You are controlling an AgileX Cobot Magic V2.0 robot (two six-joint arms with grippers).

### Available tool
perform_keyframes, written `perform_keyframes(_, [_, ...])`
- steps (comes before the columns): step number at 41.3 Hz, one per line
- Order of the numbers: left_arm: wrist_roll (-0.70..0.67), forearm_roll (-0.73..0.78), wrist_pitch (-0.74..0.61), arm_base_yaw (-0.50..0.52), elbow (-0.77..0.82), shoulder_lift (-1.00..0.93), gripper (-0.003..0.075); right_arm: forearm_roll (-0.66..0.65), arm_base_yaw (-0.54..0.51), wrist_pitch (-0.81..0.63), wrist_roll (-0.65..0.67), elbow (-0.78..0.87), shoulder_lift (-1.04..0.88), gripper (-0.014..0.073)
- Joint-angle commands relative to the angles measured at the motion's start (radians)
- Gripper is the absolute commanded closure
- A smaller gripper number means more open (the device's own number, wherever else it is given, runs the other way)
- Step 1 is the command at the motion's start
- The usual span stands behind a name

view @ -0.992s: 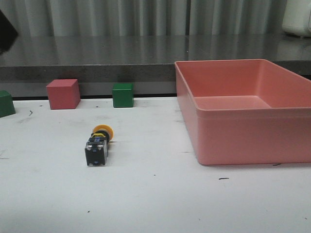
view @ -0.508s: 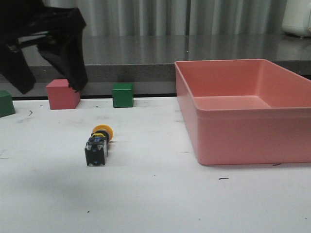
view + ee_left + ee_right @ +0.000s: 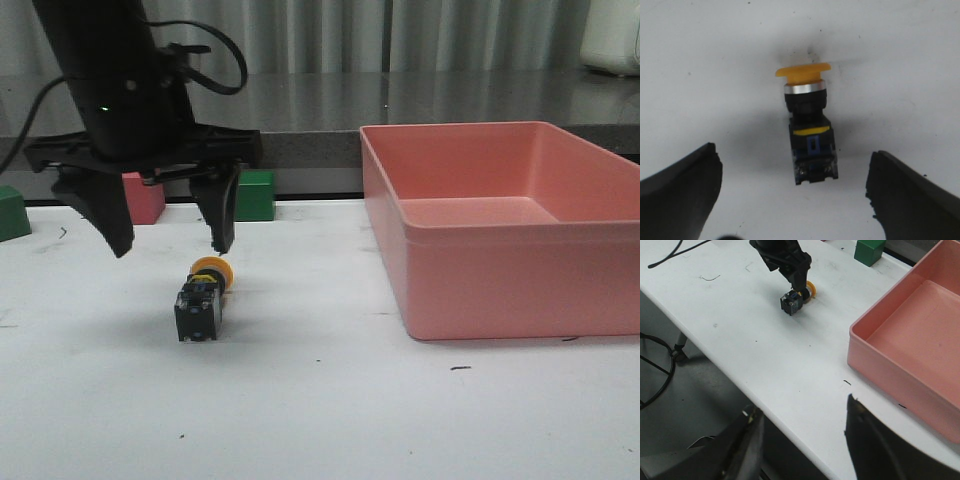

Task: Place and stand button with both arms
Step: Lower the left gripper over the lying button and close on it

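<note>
The button lies on its side on the white table, yellow-orange cap toward the back, dark blocky base toward the front. My left gripper hangs open just above it, one finger on each side, touching nothing. In the left wrist view the button lies between and a little beyond the two spread fingers of the left gripper. My right gripper is open and empty over the table's front edge, far from the button; it does not show in the front view.
A large pink bin stands at the right, also in the right wrist view. A pink cube and a green cube sit at the back behind the left arm. Another green cube is at far left.
The left arm has come in from the upper left and moved right and down, so that its open gripper now hangs over the button. The button has not moved.
</note>
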Motion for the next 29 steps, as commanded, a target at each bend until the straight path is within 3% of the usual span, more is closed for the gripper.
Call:
perform_keyframes(1, [-0.05,0.028,-0.004,-0.022,-0.071,0.003,0.0157,0.001,-0.005,-0.064,-0.015,-0.022,0.003,0.019])
perform_keyframes(13, [-0.134,0.068,0.003,-0.026,-0.147,0.11,0.0157,0.001,-0.005,-0.064,-0.015,-0.022,0.003,0.019])
perform_keyframes(29, [-0.145,0.08,-0.03,-0.02,-0.155,0.186,0.0157,0.001,-0.005,-0.064,-0.015,-0.022,0.003,0.019])
